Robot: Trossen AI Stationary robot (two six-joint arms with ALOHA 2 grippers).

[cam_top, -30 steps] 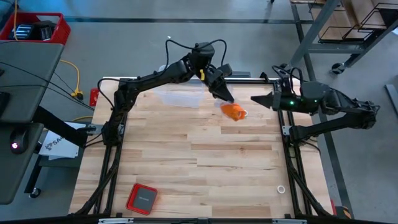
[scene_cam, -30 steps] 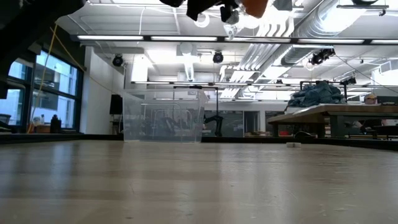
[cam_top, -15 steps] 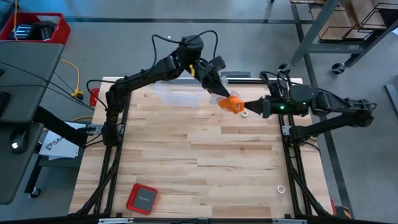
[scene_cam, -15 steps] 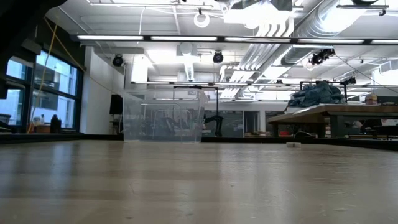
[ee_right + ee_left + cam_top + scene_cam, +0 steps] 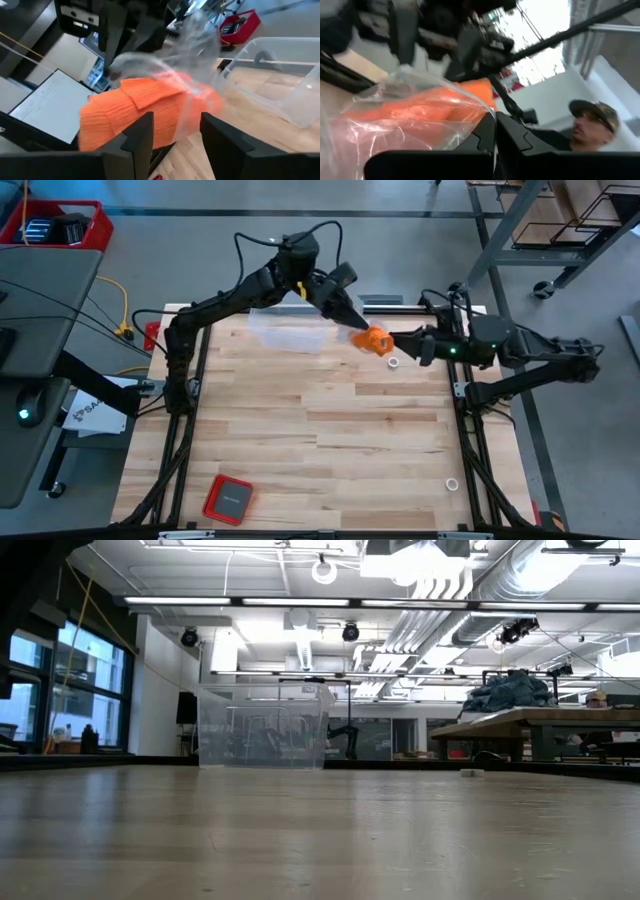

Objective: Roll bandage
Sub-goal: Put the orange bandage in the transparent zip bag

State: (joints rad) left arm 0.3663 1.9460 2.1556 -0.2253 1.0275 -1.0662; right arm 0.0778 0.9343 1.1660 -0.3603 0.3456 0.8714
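The bandage (image 5: pixel 376 340), a bright orange ribbed fabric roll, hangs in the air over the far side of the pale wooden table (image 5: pixel 320 440), inside a crinkled clear plastic bag (image 5: pixel 415 107). My left gripper (image 5: pixel 352 326) is clenched on the film of that bag, not on the fabric itself; in its wrist view the two dark fingers (image 5: pixel 485 137) meet tight, with plastic pinched between them. I judge that hold is meant to pin the wrapper in mid-air so the roll can be drawn out of it.

My right gripper (image 5: pixel 398 340) faces it from the other side, jaws released and standing apart, and the orange fabric (image 5: pixel 135 112) sits just ahead of the gap between them, nothing gripped. I read that as lining up for a bite on the roll.

Farther out, a clear rectangular plastic bin (image 5: pixel 290 332) rests on the table's far edge beneath my left arm, and a small red square case (image 5: pixel 228 499) lies well apart near the front corner. The bandage is not yet unwrapped, so no rolling has begun.
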